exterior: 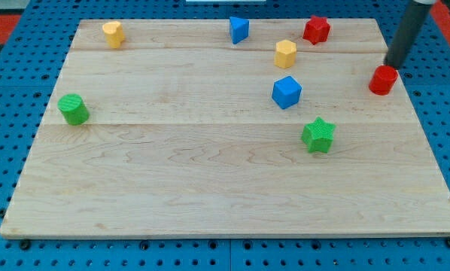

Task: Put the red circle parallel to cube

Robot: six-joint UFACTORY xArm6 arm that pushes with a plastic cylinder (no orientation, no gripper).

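Observation:
The red circle (pixel 383 80) is a short red cylinder near the board's right edge. The blue cube (pixel 287 92) sits to its left, near the board's upper middle, at about the same height in the view. My tip (pixel 393 65) is the lower end of the dark rod that comes down from the view's top right. It sits just above and right of the red circle, touching or nearly touching it.
On the wooden board (pixel 210 181) also lie a red star (pixel 316 29), a yellow hexagon (pixel 285 53), a blue triangle (pixel 238 29), a yellow block (pixel 113 33), a green cylinder (pixel 74 109) and a green star (pixel 318 135).

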